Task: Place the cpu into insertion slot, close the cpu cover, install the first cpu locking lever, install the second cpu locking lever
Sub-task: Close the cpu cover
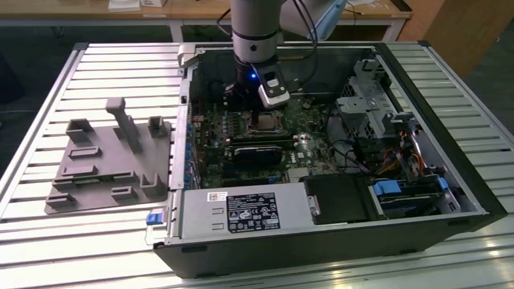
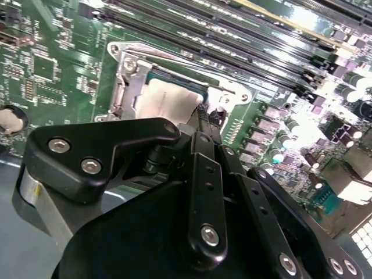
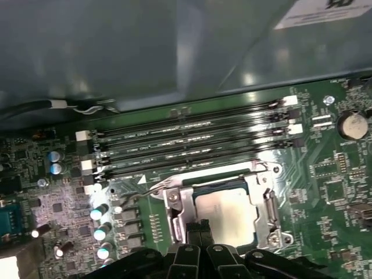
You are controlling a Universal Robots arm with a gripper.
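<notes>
On the slatted counter (image 1: 80, 90), an open computer case (image 1: 449, 138) lies on its side, with the arm (image 1: 255, 30) reaching in near its far wall. On the green circuit board (image 3: 325, 192), the insertion slot (image 3: 209, 187) sits under the silvery cpu cover (image 3: 268, 200), which lies flat. The cpu (image 3: 229, 214) shows its dull silver-tan face through the window. The end effector (image 3: 196, 229), fingers pinched together, is at the cover's edge.
</notes>
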